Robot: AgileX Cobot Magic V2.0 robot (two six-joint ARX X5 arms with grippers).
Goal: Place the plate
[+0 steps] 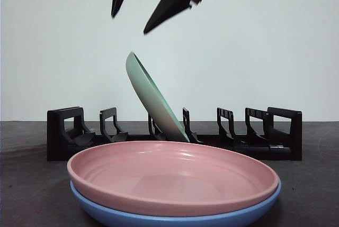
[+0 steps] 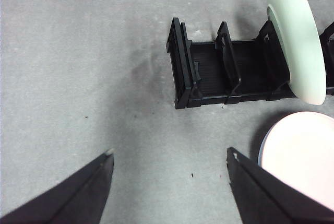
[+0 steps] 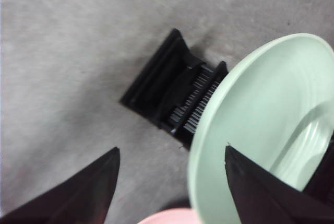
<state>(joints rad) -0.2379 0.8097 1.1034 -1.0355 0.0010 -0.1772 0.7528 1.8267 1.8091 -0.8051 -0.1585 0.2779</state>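
From my remote station, I see the pale green plate standing tilted in the black dish rack, its lower edge seated in a slot near the middle and its top leaning toward the rack's left end in the front view. Above it, my right gripper hangs in the air with both jaws spread wide and nothing between them, clear of the plate's upper rim. The right wrist view puts the green plate close beneath that gripper, with one end of the rack beyond it. My left gripper is also wide open and empty, over bare grey table near the rack's end; the green plate and a pink plate show at the picture's edge. In front of the rack, the pink plate sits nested in a blue plate on the table.
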